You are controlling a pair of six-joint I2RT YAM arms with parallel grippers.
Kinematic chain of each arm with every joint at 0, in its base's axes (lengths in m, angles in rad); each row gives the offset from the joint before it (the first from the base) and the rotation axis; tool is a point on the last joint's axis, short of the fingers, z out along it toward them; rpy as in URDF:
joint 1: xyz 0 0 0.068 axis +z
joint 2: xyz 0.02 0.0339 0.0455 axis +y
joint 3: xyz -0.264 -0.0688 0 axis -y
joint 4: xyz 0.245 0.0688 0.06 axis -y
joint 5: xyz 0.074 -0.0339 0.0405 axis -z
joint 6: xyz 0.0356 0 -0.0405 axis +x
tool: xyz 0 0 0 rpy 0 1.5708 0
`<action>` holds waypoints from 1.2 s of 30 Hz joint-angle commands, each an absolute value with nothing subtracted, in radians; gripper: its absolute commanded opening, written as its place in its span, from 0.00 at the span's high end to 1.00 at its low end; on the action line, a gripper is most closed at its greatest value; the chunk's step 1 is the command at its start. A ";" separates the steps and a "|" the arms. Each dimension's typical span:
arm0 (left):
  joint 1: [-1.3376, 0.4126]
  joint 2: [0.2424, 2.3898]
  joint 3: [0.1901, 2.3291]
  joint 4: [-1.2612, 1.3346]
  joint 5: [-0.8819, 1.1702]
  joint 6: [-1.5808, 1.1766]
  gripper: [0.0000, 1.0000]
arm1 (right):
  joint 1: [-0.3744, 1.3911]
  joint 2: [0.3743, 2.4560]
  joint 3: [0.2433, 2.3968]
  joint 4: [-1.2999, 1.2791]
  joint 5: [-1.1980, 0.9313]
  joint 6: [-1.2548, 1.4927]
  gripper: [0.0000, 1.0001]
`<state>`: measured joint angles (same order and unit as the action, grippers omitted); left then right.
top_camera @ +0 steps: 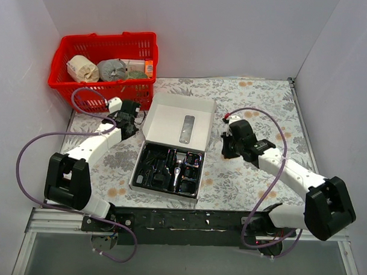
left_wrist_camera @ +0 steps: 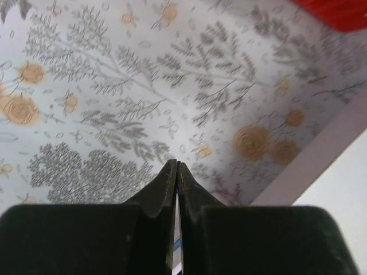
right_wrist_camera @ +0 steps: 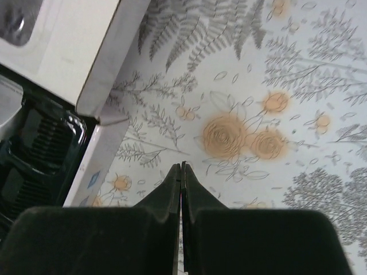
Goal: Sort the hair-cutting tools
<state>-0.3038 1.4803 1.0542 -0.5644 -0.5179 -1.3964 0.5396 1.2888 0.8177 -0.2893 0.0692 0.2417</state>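
Top external view shows one open white box [top_camera: 166, 122] on the flowered cloth [top_camera: 257, 95]. One clipper [top_camera: 179, 167] with a shiny head lies in the box's black tray [top_camera: 148, 147]. Black comb pieces [top_camera: 155, 165] sit beside it in the tray, too dark to count. One red basket [top_camera: 105, 43] stands at the back left, with two rolls [top_camera: 83, 69] and some packets [top_camera: 137, 68] inside. The left gripper [left_wrist_camera: 176, 165] has its two fingers pressed together, holding nothing. The right gripper [right_wrist_camera: 181, 166] is pressed together too, also holding nothing, just beside the box.
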 commanded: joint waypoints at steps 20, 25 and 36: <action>-0.313 1.377 0.810 -0.657 -0.124 -1.296 1.00 | 0.963 1.413 0.696 -0.126 0.284 0.696 0.99; -0.389 1.379 0.801 -0.606 -0.069 -1.289 1.00 | 0.962 1.422 0.686 -0.109 0.334 0.719 0.99; -0.546 1.538 0.885 -0.450 -0.009 -1.358 1.00 | 0.878 1.399 0.681 -0.163 0.384 0.678 0.99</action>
